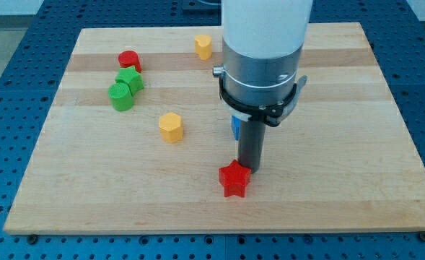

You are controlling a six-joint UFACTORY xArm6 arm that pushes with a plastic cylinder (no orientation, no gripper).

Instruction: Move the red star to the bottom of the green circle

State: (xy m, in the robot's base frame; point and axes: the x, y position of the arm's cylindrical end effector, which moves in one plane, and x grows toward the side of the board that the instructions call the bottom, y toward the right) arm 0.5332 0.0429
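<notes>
Contact on the right flank: my tip (250,169) sits against the upper right of the red plastic star (234,179) near the bottom edge of the wooden surface (327,195), placed, I judge, to shove it left toward the green plastic circle (121,96) by the top-left corner. No claw here, just a rod holding nothing.

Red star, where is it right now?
The red star sits near the board's bottom edge, a little right of the view's centre, with my tip touching its upper right side. The yellow block is up and to its left.
</notes>
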